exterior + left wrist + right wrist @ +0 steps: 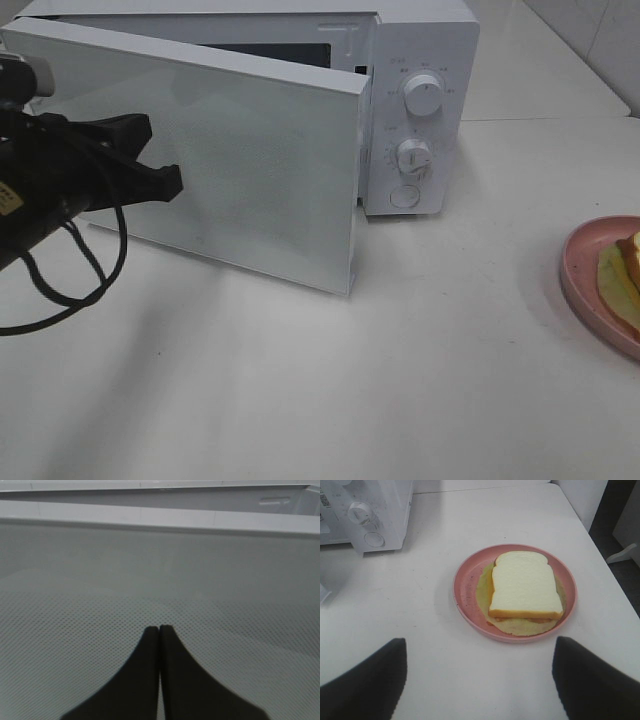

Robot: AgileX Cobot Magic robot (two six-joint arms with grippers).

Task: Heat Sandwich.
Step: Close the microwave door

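The sandwich, white bread over pale yellow-green filling, lies on a round pink plate on the white table; the high view catches it at the right edge. My right gripper hovers open just short of the plate, its black fingers spread narrower than the plate and holding nothing. The white microwave stands at the back with its door swung partly open. My left gripper is shut, tips together right at the door's meshed outer face; contact is unclear.
Two dials and a round button sit on the microwave's control panel. A black cable loops below the left arm. The table's right edge runs close to the right of the plate.
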